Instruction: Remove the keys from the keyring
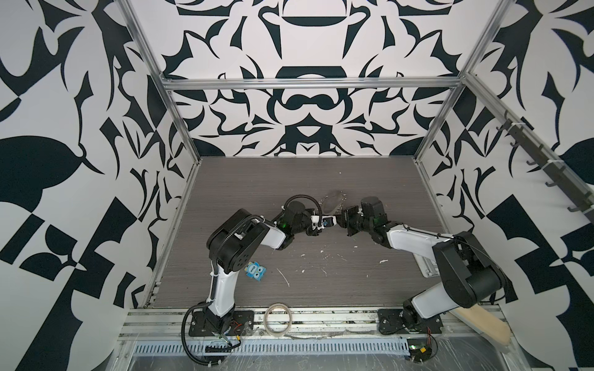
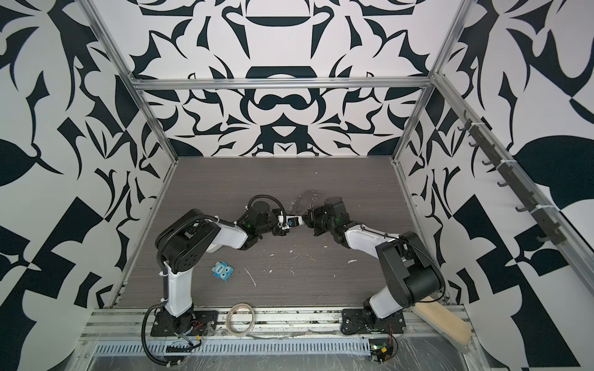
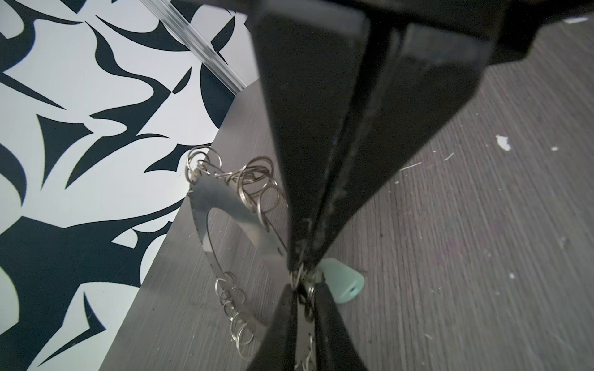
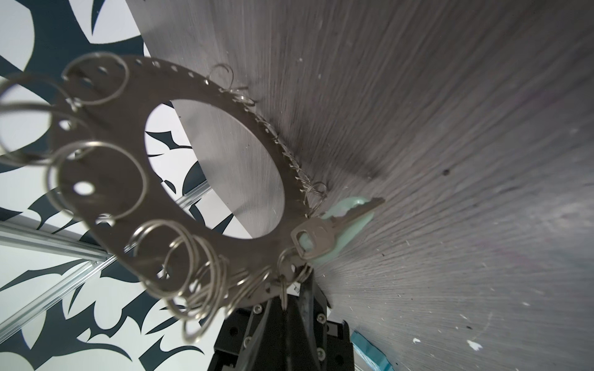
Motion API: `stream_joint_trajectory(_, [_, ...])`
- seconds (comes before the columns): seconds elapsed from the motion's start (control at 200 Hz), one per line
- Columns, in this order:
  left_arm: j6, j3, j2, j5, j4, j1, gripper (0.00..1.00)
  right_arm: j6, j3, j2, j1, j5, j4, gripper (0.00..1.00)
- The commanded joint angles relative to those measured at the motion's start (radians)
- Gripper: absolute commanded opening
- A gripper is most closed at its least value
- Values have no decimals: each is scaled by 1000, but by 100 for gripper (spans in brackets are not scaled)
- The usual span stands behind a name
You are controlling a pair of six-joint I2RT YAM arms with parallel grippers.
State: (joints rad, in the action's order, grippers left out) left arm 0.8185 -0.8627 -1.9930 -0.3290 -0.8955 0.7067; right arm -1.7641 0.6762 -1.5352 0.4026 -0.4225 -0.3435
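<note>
The keyring [image 4: 135, 93] is a big flat grey metal plate shaped like a ring. It has little holes round its edge and many small silver wire rings [image 4: 210, 273] hanging from it. It is held up in the air over the middle of the grey wood-look table [image 1: 257, 192], between the two arms.

The right gripper [image 3: 303, 300] is pressed tight on the edge of the plate and holds it up. The left gripper [image 3: 302, 272] has its two fingers almost together. They pinch one of the little wire rings, right beside the spot where the right gripper holds.

The job is not done yet. The small silver metal key [image 4: 321, 234] is still on the keyring, hanging from the edge by a little wire ring. Its pale mint plastic tag [image 3: 342, 282] sits just behind it. I cannot tell if the pinched ring is the one that holds the key, but it is right next to it.

I think the pulling part is only starting. The key must yet come off its ring, or the ring off the plate.
</note>
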Motion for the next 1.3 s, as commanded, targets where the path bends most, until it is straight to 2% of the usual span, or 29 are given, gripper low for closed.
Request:
stream_joint_trajectory(0.0, [0,28,-9,33,-137,-5,15,-8,11,-1,6,-33,-31,0])
stream_joint_trajectory(0.48, [-5,36,7,50,-194,-4,17,8,16,-4,7,-39,-6,0])
stream_joint_trajectory(0.875, [6,25,8,34,-187,-1,11,37,28,-9,7,-48,39,0])
stream_joint_trajectory(1.295, [33,11,-7,18,-171,13,15,23,42,-23,8,-73,4,0])
